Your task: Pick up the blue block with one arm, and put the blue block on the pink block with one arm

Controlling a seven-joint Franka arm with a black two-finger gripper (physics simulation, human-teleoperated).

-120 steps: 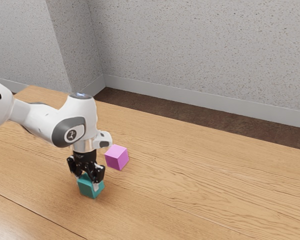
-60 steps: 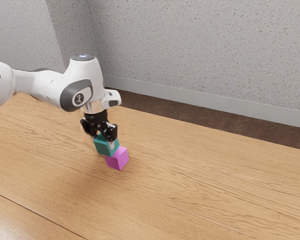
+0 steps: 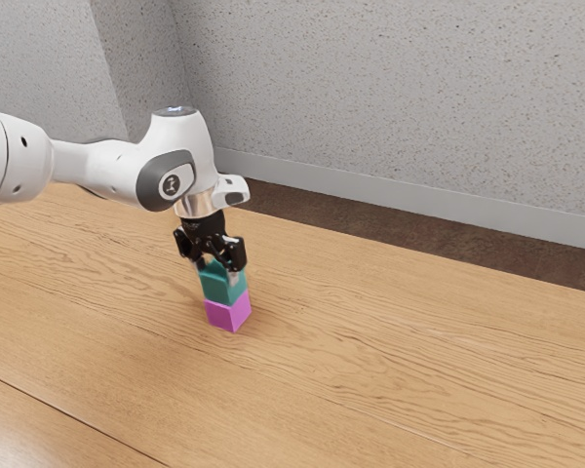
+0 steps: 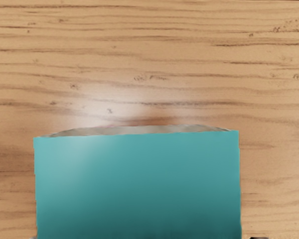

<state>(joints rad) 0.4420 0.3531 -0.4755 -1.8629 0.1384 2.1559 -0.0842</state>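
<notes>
The blue block [image 3: 222,284] has come across and down since half a second ago, and now sits squarely on the pink block [image 3: 226,315], the tool [image 3: 217,261] moving with it.
The block is teal-blue, plain and smooth, a cube with all sides alike and no long axis. It stands upright with its top level and its edges in line with the pink one's. The tool points straight down, its black fingers closed on the block's upper part from two sides. The wrist view has the block [image 4: 137,184] right under the hand, over the wood-grain table [image 4: 149,59].
</notes>
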